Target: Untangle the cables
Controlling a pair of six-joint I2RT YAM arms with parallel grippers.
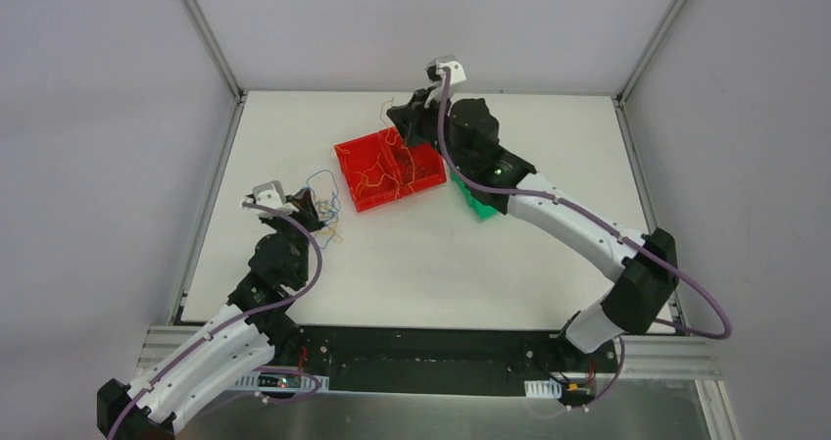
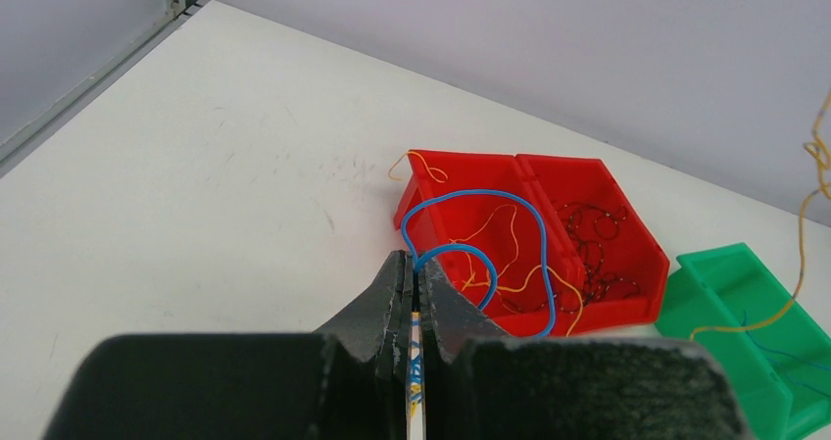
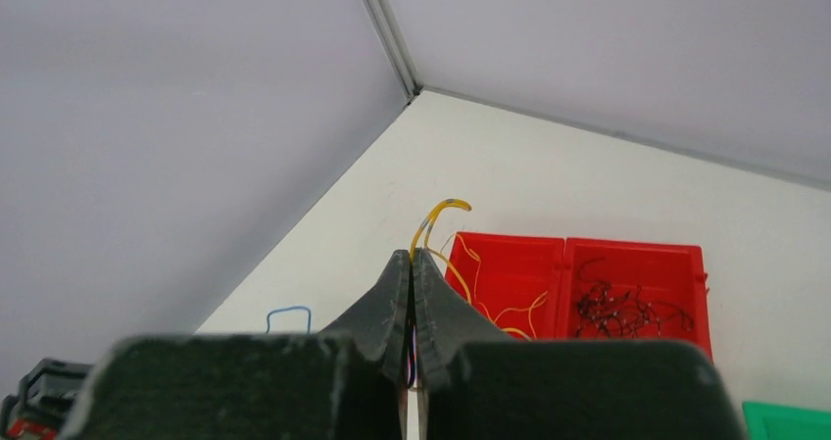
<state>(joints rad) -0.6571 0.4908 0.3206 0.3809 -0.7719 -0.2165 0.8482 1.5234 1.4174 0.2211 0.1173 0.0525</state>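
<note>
Cables [image 1: 321, 185] show from above only as faint blue and yellow threads beside the left hand [image 1: 306, 210] and inside the red bin [image 1: 346, 177]. The right hand [image 1: 410, 126] hangs over that bin, and its arm hides most of a green bin [image 1: 478, 205].

From the left wrist, the left hand is pinched shut on a blue cable [image 2: 490, 197] that loops up before the red bin.

From the right wrist, the right hand is clamped on a yellow cable [image 3: 443, 207]; the cable's lower run is hidden behind the fingers.

The left arm [image 1: 211, 347] and the right arm [image 1: 568, 220] are showing white shells and black joints. A thick purple cable [image 1: 708, 293] is running along each one. The left gripper [image 2: 413, 264] and right gripper [image 3: 412, 262] are wearing dark, rough fingers [image 2: 392, 298].
</note>
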